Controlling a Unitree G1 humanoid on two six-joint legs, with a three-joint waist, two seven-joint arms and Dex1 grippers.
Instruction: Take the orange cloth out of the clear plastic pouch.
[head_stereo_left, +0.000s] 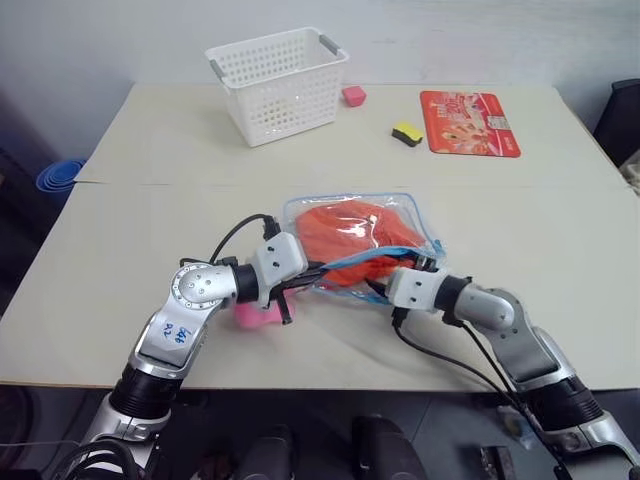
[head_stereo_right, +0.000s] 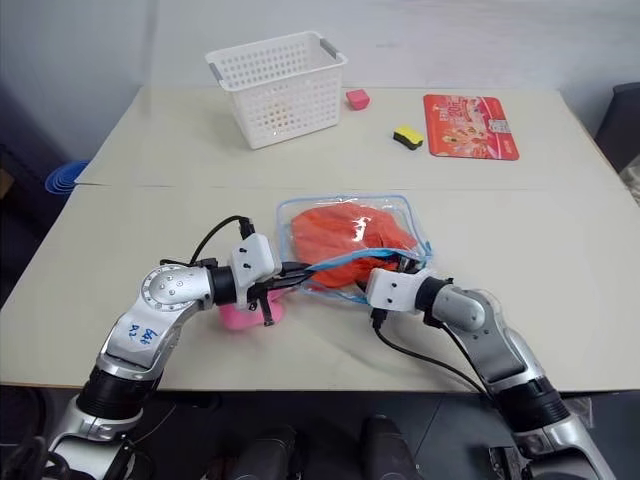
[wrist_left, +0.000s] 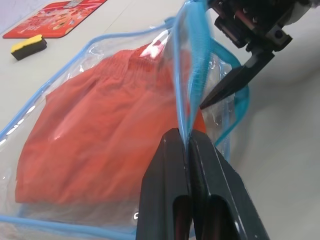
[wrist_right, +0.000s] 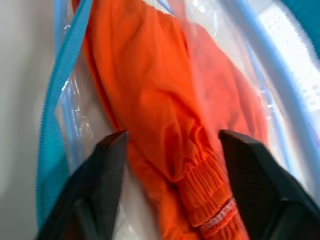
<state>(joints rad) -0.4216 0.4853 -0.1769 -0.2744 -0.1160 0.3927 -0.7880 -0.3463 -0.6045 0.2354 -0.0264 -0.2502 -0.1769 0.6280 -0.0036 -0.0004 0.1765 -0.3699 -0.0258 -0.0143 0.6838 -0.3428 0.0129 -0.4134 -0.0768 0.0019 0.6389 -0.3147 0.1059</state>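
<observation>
I am working at a pale table (head_stereo_left: 150, 200) set against a plain light wall, and I am using the clear plastic pouch (head_stereo_left: 425, 232) near its front edge as my landmark. Far behind the pouch and to its left a white lattice basket (head_stereo_left: 280, 85) is standing; a small pink block (head_stereo_left: 353, 95), a yellow and black sponge (head_stereo_left: 407, 134) and a red printed card (head_stereo_left: 470, 122) are lying behind the pouch toward the right.

Just left of the pouch's near edge, my left gripper (wrist_left: 189, 145) is pinching the light blue zipper edge (wrist_left: 192, 75) with its fingers pressed tight together, lifting one lip so the mouth is gaping. A pink plush toy (head_stereo_left: 255, 314) is lying just under that wrist, left of the pouch.

The orange cloth (head_stereo_left: 350, 230) is lying folded inside the pouch, not yet out.

At the pouch's near right corner, my right gripper (wrist_right: 172, 137) is reaching into the mouth, its fingers (wrist_right: 107, 160) standing wide on either side of a bunched fold and ribbed hem of the cloth, not yet closing on it.

To do this well, I judge I should be keeping the left pinch firm and the lip raised, closing the right fingers on cloth alone, clear of the plastic film, then drawing it back along the opening so the pouch is not dragged with it.
</observation>
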